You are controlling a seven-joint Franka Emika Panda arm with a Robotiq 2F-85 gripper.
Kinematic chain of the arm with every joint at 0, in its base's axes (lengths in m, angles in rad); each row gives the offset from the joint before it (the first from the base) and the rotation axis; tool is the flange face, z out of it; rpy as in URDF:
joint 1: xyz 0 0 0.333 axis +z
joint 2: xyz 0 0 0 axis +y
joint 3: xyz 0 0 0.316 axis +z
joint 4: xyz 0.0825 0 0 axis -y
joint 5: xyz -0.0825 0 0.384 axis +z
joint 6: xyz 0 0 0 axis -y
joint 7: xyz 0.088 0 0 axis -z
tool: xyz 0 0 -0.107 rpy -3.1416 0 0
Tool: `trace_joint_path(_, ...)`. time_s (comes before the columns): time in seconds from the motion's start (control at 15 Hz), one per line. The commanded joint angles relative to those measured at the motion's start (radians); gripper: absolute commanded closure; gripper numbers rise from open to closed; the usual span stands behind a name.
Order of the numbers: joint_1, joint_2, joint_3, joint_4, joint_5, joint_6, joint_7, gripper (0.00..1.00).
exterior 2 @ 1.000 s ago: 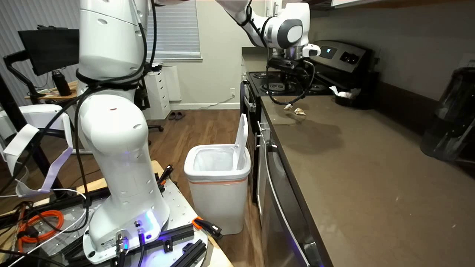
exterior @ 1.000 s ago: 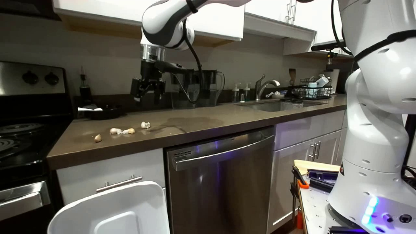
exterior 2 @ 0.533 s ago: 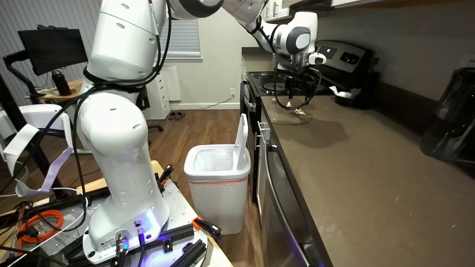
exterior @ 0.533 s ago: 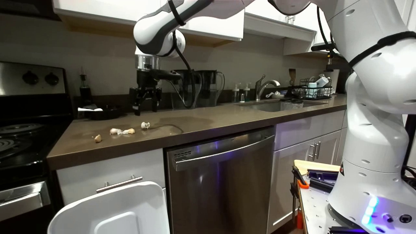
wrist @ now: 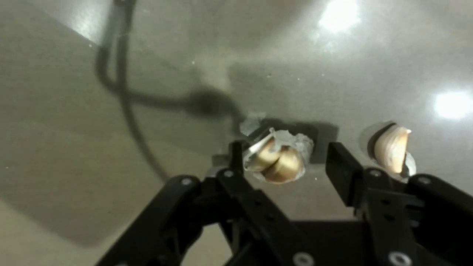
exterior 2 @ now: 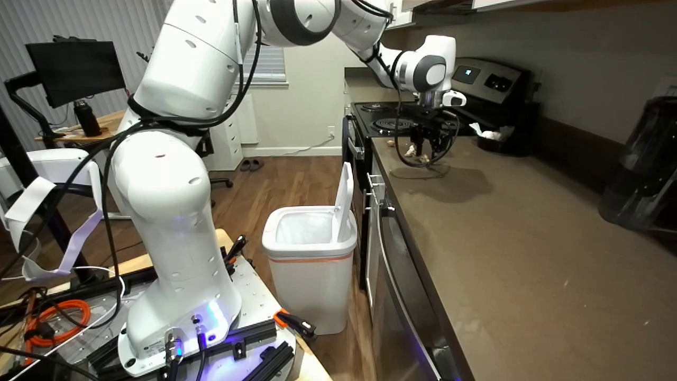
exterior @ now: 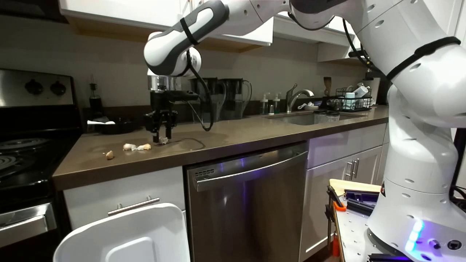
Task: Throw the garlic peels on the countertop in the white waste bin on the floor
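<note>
- The gripper is parted: in the wrist view its fingers stand on either side of a split garlic bulb. One finger is right at the bulb's papery edge, and whether it touches I cannot tell; the other stands apart from it.
- Only the wrist view shows two golden-brown cloves nested in the bulb's skin, and a translucent garlic peel lying loose on the bench just beside it.
- Past the farther finger in that view lies a single clove with a pale scrap against it.
- In an exterior view the bulb is a pale lump at the fingertips. The same view shows a papery scrap between two loose cloves, and a lone clove nearer the stove.
- The white waste bin stands on the floor in an exterior view, lid raised, pale inner walls showing, bottom hidden. In an exterior view only the lid enters, at the lower edge.
- A black dish near the stove holds crumpled white material in both exterior views.
- In an exterior view a black wire dish rack holds a tilted white cup; the contents of the dark-topped pitchers are too dim to tell.
</note>
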Motion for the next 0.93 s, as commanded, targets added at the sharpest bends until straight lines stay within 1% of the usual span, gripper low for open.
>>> trace_joint_path(0.0, -0.016, 0.034, 0.016, 0.05, 0.014, -0.051, -0.033, 0.68)
trace_joint_path(0.27, -0.013, 0.007, 0.019, 0.043, 0.015, -0.1, -0.032, 0.94)
trace_joint_path(0.33, -0.01, -0.007, 0.019, 0.036, 0.013, -0.115, -0.028, 0.98)
trace_joint_path(0.4, -0.007, -0.019, 0.022, 0.028, 0.014, -0.127, -0.025, 0.99)
trace_joint_path(0.47, -0.005, -0.037, 0.026, 0.019, 0.016, -0.148, -0.026, 0.96)
trace_joint_path(0.6, 0.003, -0.06, 0.026, 0.007, 0.003, -0.175, -0.02, 0.96)
trace_joint_path(0.87, 0.002, -0.088, 0.046, -0.004, 0.026, -0.216, -0.028, 0.96)
